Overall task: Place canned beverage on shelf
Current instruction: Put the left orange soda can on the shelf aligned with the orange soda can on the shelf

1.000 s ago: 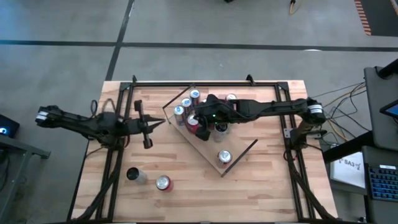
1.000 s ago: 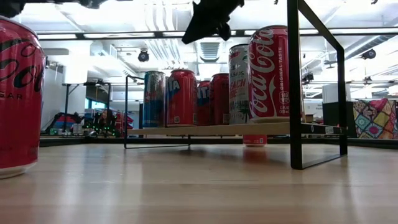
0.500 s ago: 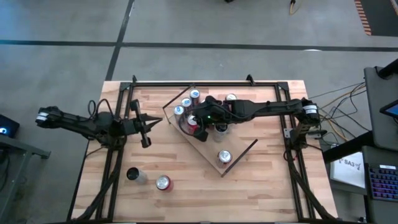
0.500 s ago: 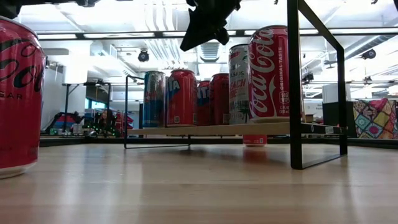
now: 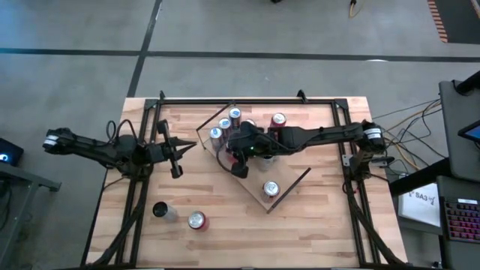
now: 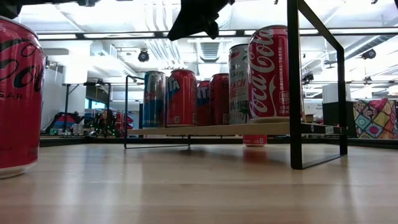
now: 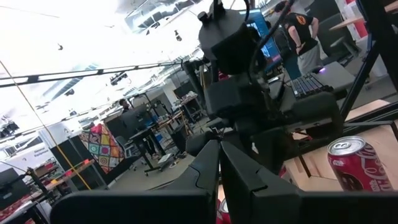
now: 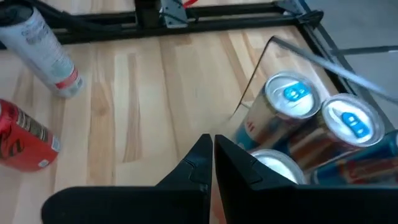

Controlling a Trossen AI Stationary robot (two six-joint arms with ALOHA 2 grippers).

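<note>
The shelf (image 5: 289, 180), a light-wood board with a thin dark rim, sits turned at an angle in the middle of the table. Several cans stand upright on it (image 5: 225, 124) (image 5: 270, 189), seen in the low view as a row (image 6: 180, 98) beside a tall red cola can (image 6: 268, 73). My right gripper (image 5: 227, 152) hangs shut above the shelf's left part, clear of the can tops (image 8: 292, 96), with nothing between its fingers (image 8: 205, 155). My left gripper (image 5: 193, 147) waits shut in the air left of the shelf, pointing at it (image 7: 219, 155).
On the near left of the table a silver can (image 5: 161, 211) and a red can (image 5: 196, 220) stand. That red can fills the left edge of the low view (image 6: 18, 93). Black frame rails (image 5: 139, 187) run along both sides. Bare planks lie near the front right.
My right gripper, still shut, has moved a little toward the table's near edge above the cans on the shelf. This has uncovered a red can at the shelf's far side. The cans have kept their places.
</note>
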